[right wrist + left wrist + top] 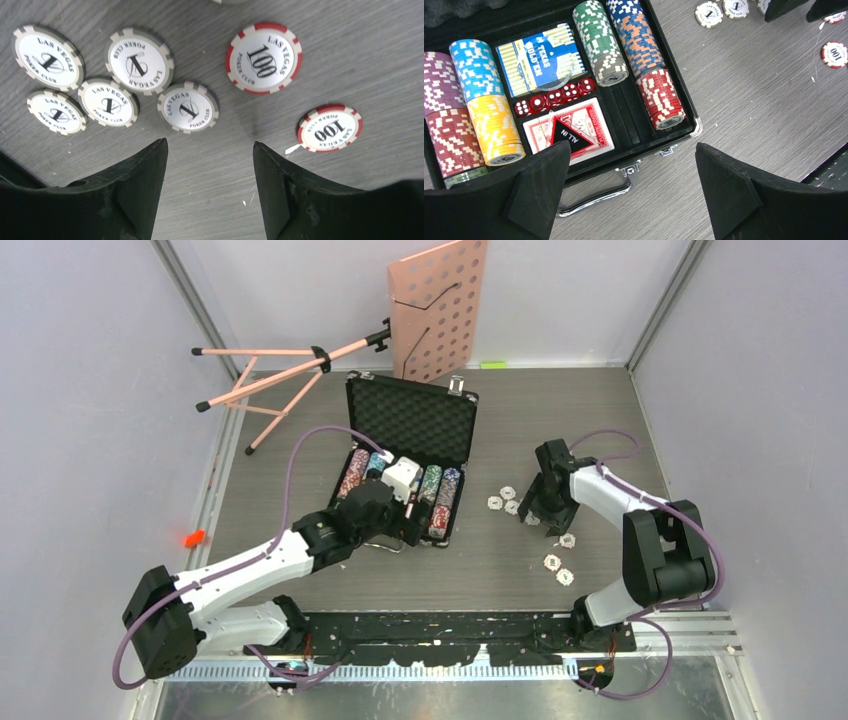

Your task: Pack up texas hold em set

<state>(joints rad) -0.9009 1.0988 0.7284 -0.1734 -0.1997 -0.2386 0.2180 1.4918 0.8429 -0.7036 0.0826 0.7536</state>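
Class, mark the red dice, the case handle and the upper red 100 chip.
red dice [555, 97], left wrist view, middle die.
case handle [596, 200], left wrist view, chrome bar.
upper red 100 chip [263, 57], right wrist view, white centre.

Matt wood-grain table [350, 50], glossy striped chips [263, 57] (shiny metal handle [596, 200])

Soft, even overhead light with no harsh glare; focus is sharp.

From above, the pale walls [90, 390] read bright and flat, and the arms [250, 565] cast only faint, blurred shadows on the grey table [600, 420]. In the left wrist view the wrapped card deck [541, 60] has a sheen and the chrome handle [596, 197] glints. In the right wrist view the print on the poker chips [263, 57] is crisp, while the right gripper's fingers [135, 195] are near-black and lose detail.
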